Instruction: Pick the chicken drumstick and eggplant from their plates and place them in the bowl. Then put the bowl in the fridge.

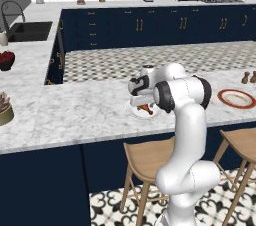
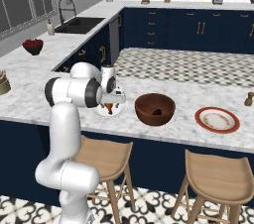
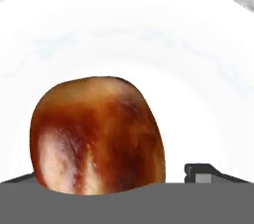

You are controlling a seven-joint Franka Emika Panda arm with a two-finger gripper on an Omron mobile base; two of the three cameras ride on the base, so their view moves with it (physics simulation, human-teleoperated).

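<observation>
The golden-brown chicken drumstick [image 3: 96, 134] lies on the plain white plate [image 3: 127, 29] on the marble counter. My gripper [image 3: 110, 176] is down over it and open, one fingertip [image 3: 201, 173] standing clear to its right and the other at its left edge. From the base cameras, the gripper [image 2: 110, 105] hangs just above the drumstick [image 2: 109, 109] and white plate [image 2: 99, 113]. To the right stands the wooden bowl [image 2: 155, 100] with a small dark thing, seemingly the eggplant [image 2: 158, 112], inside. The red-rimmed plate [image 2: 217, 119] is bare. The fridge is out of view.
Two wooden stools [image 2: 106, 161] stand under the counter's front edge. Brown shakers [image 2: 249, 99] sit at the far right. A red fruit bowl [image 2: 32, 45] and the sink [image 2: 79, 24] are on the left counter. A basket [image 1: 4, 112] sits at the left edge.
</observation>
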